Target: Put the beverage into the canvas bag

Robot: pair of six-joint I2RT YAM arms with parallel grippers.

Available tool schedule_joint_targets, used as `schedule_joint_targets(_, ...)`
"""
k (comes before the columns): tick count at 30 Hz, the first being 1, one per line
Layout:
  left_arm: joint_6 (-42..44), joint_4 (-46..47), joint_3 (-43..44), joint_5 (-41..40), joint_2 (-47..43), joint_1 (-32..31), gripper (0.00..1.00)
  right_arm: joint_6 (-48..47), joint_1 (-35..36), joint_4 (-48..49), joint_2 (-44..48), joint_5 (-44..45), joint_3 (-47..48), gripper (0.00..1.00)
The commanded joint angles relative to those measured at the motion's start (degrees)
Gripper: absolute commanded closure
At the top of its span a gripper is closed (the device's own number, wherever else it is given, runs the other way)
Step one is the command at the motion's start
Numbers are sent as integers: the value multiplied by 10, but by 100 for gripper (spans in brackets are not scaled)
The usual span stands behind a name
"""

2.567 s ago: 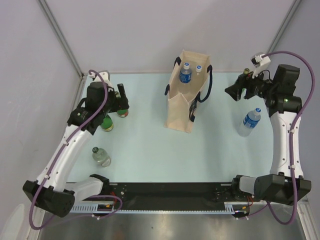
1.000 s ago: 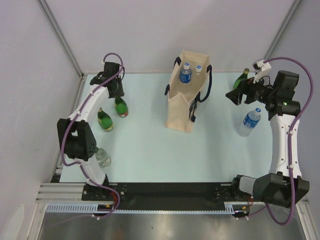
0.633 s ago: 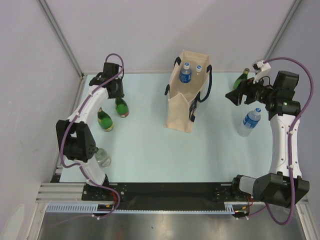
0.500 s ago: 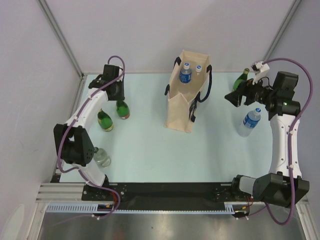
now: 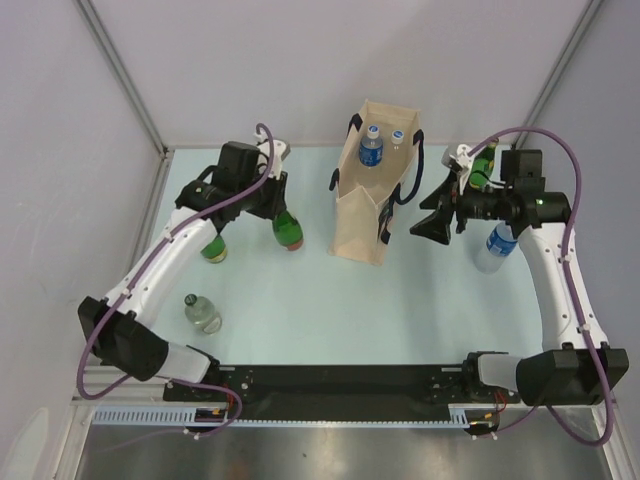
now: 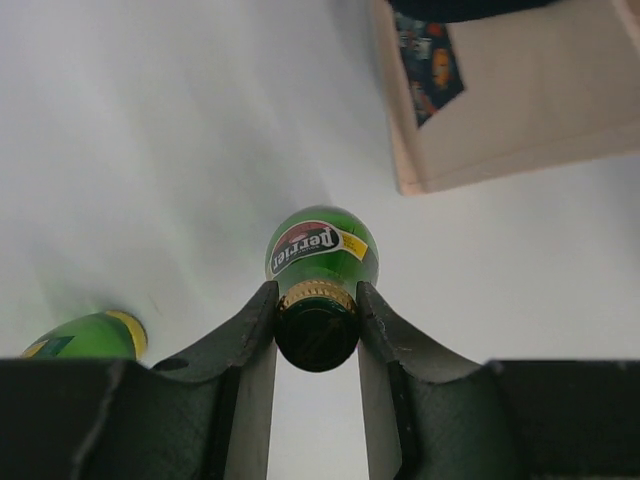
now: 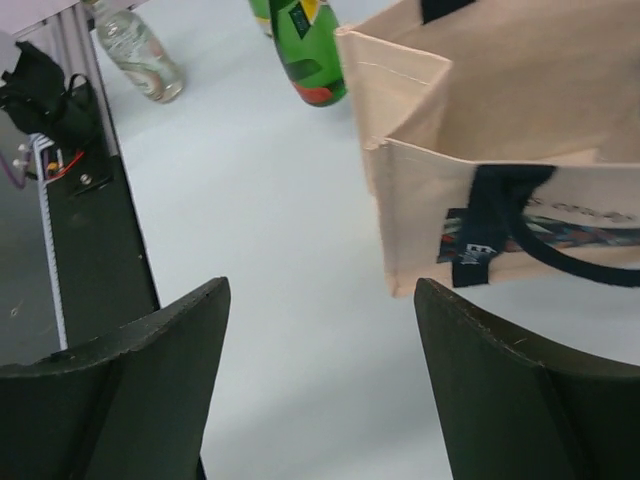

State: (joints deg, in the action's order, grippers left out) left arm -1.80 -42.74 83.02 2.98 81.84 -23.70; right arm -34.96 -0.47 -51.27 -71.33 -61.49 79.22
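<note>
The table (image 5: 300,300) is pale blue-green, with grey walls around it.

On the near left a clear bottle (image 5: 203,314) stands alone. A bit farther back is a spare green bottle (image 5: 212,247). Nothing touches these two.

Next comes the left gripper (image 6: 316,305). Its two fingers are squeezed tight on the thin neck of the green bottle (image 6: 322,245), just under the cap. This bottle is just left of the bag (image 5: 375,195) and leans a little. I cannot tell if its bottom is off the table.

The bag stands up in the middle of the table, a bit to the far side, with its mouth open. Two blue-cap bottles (image 5: 371,145) are already inside, at the far end. The near end looks free.

The right gripper (image 5: 430,222) is just right of the bag. Its fingers are spread wide and hold nothing. A water bottle (image 5: 497,245) stands near the right edge.

The job now, I think, is to carry the green bottle into the bag. To do it well, the arm should:
- lift the bottle straight up, until its bottom is higher than the bag's rim
- move it slowly to the right, so it does not swing from its neck
- aim for the free near end of the mouth, away from the dark handle (image 5: 338,182) and the blue caps
- go down gently, and let go only when the bottle stands on the bag's floor

A bump on the soft wall could tip the bag over.
</note>
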Motion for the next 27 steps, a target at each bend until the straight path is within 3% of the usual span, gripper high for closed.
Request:
schedule_joint_targets(1,39,61,15,65,-65,-31,100,-62,42,-36,-11,-40,34,20)
schedule_joint_targets(8,49,60,59,131,-100,-70,100,-18,57,-9,-34,-37,70,20)
schedule_joint_targets(15,28,55,133,169,-96,-83,100,49,9,45,-25,-29,94,20)
schedule_joint_targets(20,22,54,203,181,-64,-93,100,83,-67,68,-11,-21,96,20)
schedule_joint_targets(27,-5,50,323,178,9,-101,100,163,-99,123,29,-19,55,20)
